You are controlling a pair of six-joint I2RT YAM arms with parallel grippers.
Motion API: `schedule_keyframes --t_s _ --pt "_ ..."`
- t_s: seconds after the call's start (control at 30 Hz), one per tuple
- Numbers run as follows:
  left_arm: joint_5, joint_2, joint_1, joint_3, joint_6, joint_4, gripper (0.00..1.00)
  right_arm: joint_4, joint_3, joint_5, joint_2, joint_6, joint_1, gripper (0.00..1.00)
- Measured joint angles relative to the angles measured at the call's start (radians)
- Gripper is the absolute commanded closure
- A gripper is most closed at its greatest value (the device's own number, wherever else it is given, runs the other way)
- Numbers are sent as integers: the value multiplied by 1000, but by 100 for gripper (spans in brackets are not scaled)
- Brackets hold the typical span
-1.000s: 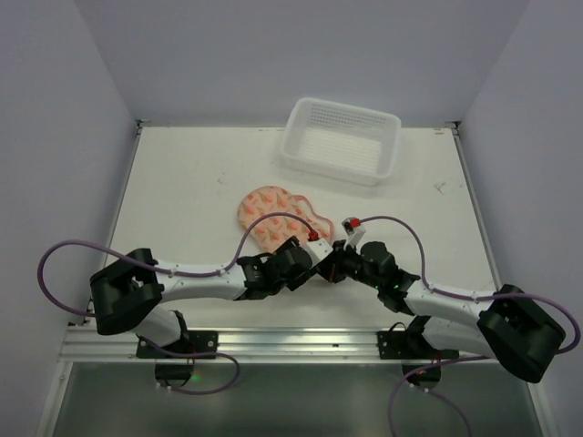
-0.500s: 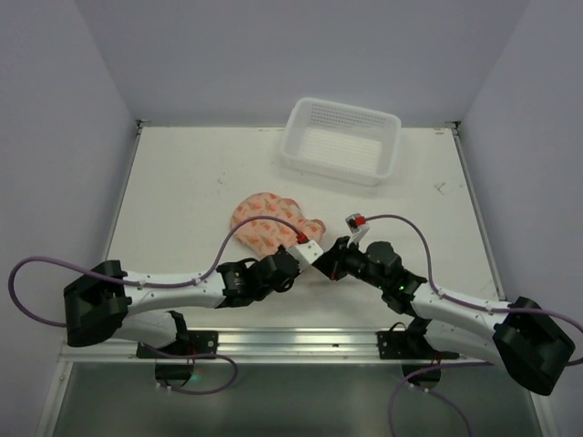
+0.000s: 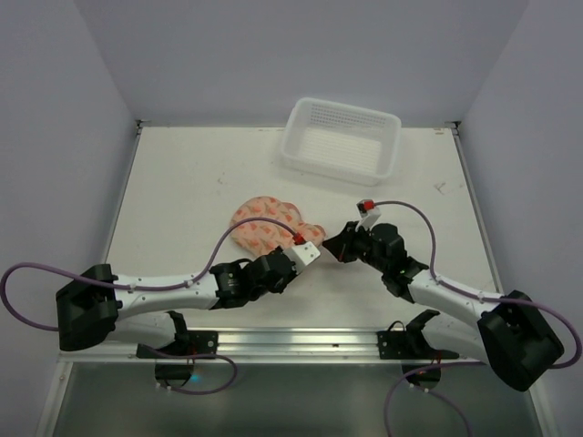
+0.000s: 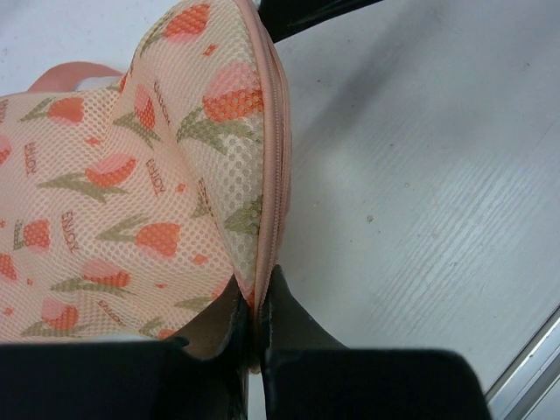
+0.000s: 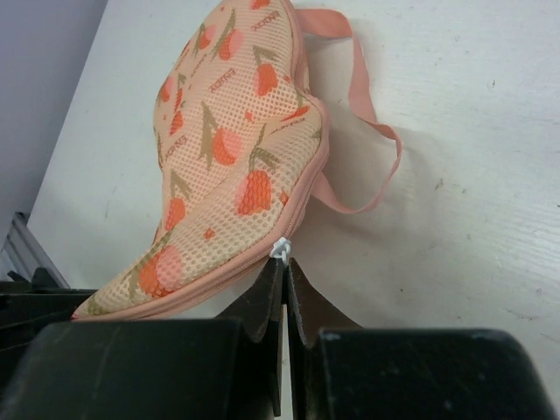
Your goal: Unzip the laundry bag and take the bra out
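The laundry bag [image 3: 264,223] lies on the tabletop [image 3: 182,182] left of centre. In the top view its long axis runs from about 10 o'clock to 4 o'clock. Both arms meet at its 4 o'clock end, so the bag stretches away toward 10 o'clock from each of them.

The left gripper [image 3: 310,248] is closed on the pink zipper edging. In its wrist view the seam climbs straight from the fingertips toward 12 o'clock. The right gripper [image 3: 335,246] is closed on the small white zipper pull [image 5: 281,248], which sits at the bag's near corner. From that pull the edging runs toward 8 o'clock, where the other arm holds it, and also curves up toward 12 o'clock.

The next move probably turns on this: the left arm lets go of the seam to grip anew while the right arm keeps hold of the pull. Which way the zipper opens cannot be told.

The zipper looks shut along its visible length, and the bra is not in sight. A pink strap loop [image 5: 363,105] lies at 2 o'clock from the pull; it belongs to the bag.

Small words are printed beside the flowers, too fine to read. The white basket [image 3: 383,118] sits well apart at 12 o'clock.
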State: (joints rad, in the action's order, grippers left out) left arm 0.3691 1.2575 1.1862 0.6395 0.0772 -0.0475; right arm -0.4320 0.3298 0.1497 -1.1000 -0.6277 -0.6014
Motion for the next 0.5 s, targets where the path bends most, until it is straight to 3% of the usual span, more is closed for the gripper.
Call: schedule_keyframes --t_s 0.07,0.1,0.13,0.17,0.23,0.4,0.5 --pt "-3 0 0 0 0 0 100 4 14 11 -16 15 7 100" --pt "-2 0 0 0 0 0 91 5 21 18 -22 22 8 100" --pt "0 0 0 0 1 0 54 6 31 27 -27 30 10 100" --pt "6 -1 0 0 -2 0 36 5 37 34 -32 37 12 100" --pt "17 -10 -2 0 19 1 18 -3 41 43 -34 46 16 100" --pt "-32 -67 -63 17 81 1 15 -10 24 51 -34 48 19 100" --pt "-68 -94 -130 51 135 -3 25 -9 4 51 -34 45 19 100"
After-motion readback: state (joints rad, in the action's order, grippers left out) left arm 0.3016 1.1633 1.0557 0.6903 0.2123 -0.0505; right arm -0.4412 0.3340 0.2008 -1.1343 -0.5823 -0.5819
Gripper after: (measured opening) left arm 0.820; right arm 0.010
